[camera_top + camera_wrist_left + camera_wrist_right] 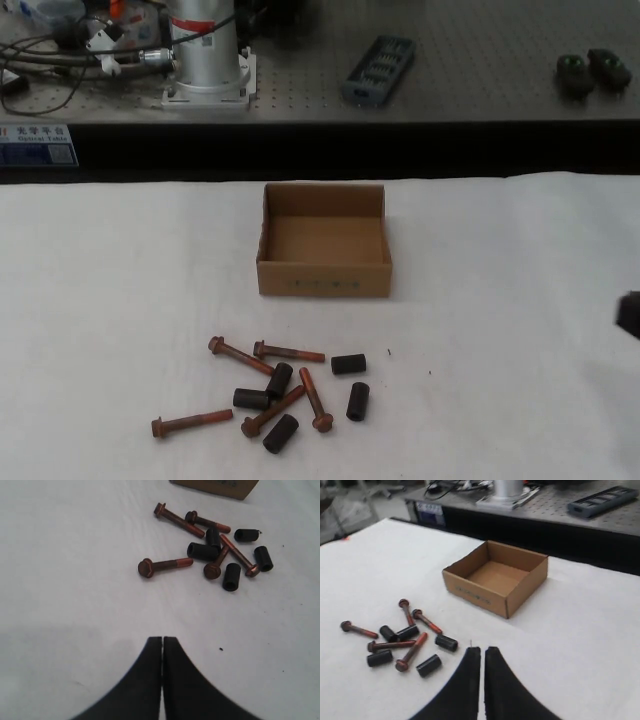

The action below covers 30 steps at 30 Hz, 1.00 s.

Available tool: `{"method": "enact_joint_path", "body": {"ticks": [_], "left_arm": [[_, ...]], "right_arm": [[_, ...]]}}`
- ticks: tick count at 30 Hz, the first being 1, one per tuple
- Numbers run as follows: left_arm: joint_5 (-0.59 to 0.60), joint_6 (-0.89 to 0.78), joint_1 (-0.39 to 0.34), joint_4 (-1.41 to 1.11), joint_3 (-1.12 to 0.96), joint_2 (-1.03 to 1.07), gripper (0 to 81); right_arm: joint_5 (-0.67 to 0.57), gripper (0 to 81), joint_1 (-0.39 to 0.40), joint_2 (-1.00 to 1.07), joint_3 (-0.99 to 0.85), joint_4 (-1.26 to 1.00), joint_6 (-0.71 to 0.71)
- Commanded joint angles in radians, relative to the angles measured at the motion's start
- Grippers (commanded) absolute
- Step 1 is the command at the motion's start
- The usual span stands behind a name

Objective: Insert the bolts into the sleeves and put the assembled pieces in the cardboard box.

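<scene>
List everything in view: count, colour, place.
bolts: five, rusty orange, loose on the cloth in front of the box
sleeves: five, black, mixed among the bolts
box: one, brown cardboard, open top, mid-cloth
cloth: one, white, over the bench
post: one, silver, back table, left
tray: one, grey-blue, back table, middle
dark items: two, blackish green, back table, right
cables: several, dark, back table, far left
left end effector: one, black, shut, above bare cloth near the pile
right end effector: one, black, shut, above bare cloth beside the pile

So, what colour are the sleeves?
The sleeves are black; the left wrist view shows it best.
</scene>
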Motion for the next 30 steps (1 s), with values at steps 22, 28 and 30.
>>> {"method": "enact_joint_path", "body": {"ticks": [22, 28, 30], "left_arm": [[0.043, 0.149, -0.003, 0.0, -0.353, 0.545, 0.6], [0.045, 0.115, -0.003, 0.0, -0.354, 0.547, 0.6], [0.035, 0.072, -0.003, 0.0, -0.354, 0.547, 0.6]], "right_arm": [[0.075, 3.7, 0.435, 0.632, -0.531, 0.144, -0.157], [0.107, 3.7, 0.479, 0.788, -0.702, 0.228, -0.205], [0.107, 3.7, 0.495, 0.839, -0.758, 0.26, -0.223]]}}
